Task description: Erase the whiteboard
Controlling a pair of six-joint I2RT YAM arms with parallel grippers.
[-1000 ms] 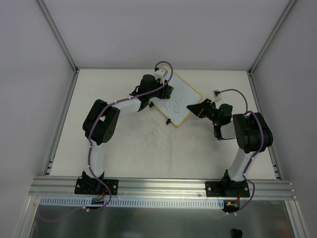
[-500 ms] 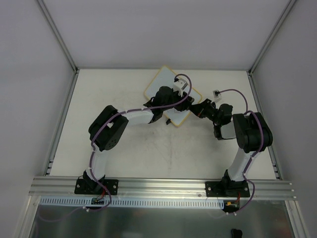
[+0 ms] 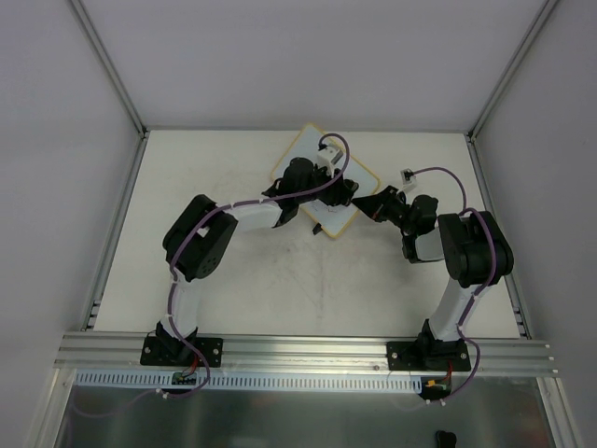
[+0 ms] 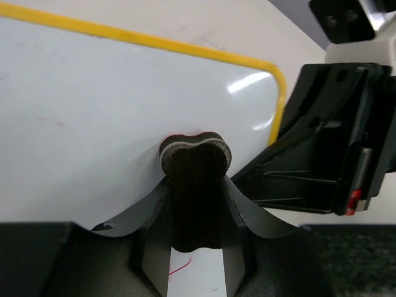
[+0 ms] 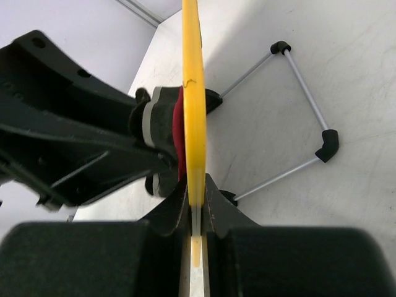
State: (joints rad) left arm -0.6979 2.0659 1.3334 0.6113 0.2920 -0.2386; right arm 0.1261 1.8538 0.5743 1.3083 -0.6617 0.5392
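Mid-wipe: left gripper (image 4: 196, 180) was clamped on the eraser (image 4: 195, 154), pressing it against the whiteboard (image 3: 300, 151) at the table's (image 3: 233, 289) 12 o'clock, while the right gripper (image 5: 196, 187) pinched the board's 3 o'clock edge; the next stroke likely needed firm contact over the red mark (image 4: 179, 267).

Table (image 3: 233, 271): white, scuffed, faint dark marks. Aluminium rail (image 3: 308, 350): spans the near edge. Eraser (image 4: 195, 154): dark felt on a grey layer. Wire frame (image 5: 327, 142): grey, black-capped corners, possibly a stand, lying on the table.
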